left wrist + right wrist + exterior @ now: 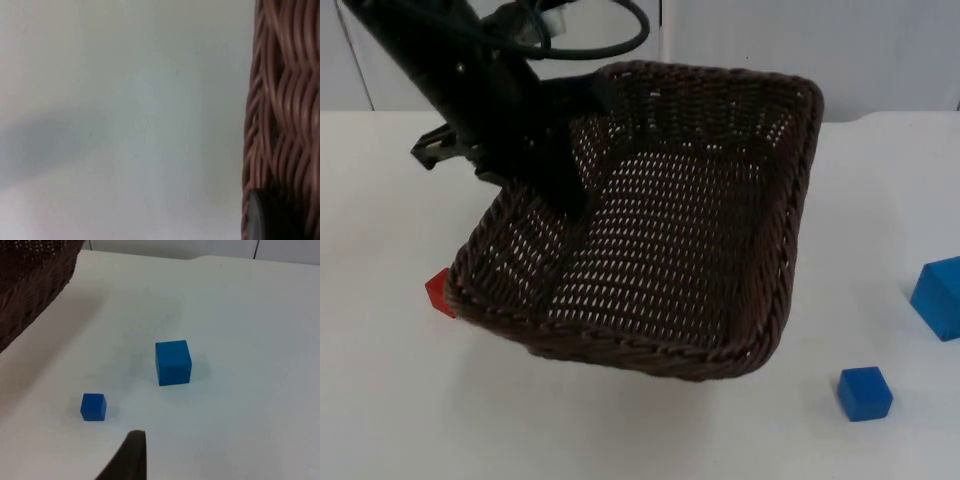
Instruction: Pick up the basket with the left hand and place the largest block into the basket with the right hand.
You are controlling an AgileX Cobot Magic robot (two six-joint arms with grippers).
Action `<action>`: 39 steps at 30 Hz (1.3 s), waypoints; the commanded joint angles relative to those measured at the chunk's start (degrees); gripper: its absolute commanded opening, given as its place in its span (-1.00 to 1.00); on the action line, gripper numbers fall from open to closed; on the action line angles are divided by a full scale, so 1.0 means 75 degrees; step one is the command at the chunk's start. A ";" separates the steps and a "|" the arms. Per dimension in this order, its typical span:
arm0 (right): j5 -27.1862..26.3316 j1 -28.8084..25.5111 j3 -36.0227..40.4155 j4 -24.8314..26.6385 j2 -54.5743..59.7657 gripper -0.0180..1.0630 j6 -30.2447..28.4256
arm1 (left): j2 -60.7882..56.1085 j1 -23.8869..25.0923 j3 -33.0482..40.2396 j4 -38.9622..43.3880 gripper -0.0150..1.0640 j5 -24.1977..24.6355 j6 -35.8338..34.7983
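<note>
Red block [439, 292]: on counter, partly hidden under basket's left corner. Basket [670, 240]: brown wicker, tilted, lifted; left claw [582, 95] pinching its far-left rim. Small blue block [865, 392], then large blue block [940, 296]: on white counter [400, 400], apart, right of basket. Right claw: empty; whether open or closed cannot be told. Grey partition behind.

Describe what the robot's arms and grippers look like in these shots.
The left arm is matte black, thick and blocky, ending in a black bracket-like gripper body. A dark, rounded fingertip of the left gripper shows against the wicker. The right gripper's fingertip is a dark, tapered blade.
</note>
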 commanded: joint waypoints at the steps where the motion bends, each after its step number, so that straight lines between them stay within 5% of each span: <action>1: -0.0046 -0.0058 0.0000 0.0034 -0.0032 0.98 0.0011 | -0.0250 -0.0022 0.0188 -0.0204 -0.98 -0.0097 -0.0062; 19: -0.0046 -0.0058 0.0000 0.0034 -0.0032 0.98 0.0011 | -0.1745 -0.0022 0.2848 -0.0846 -0.98 -0.0957 -0.0134; 39: -0.0046 -0.0058 0.0000 0.0034 -0.0032 0.98 0.0011 | -0.3223 -0.0022 0.3888 -0.1345 -0.98 -0.0902 -0.0104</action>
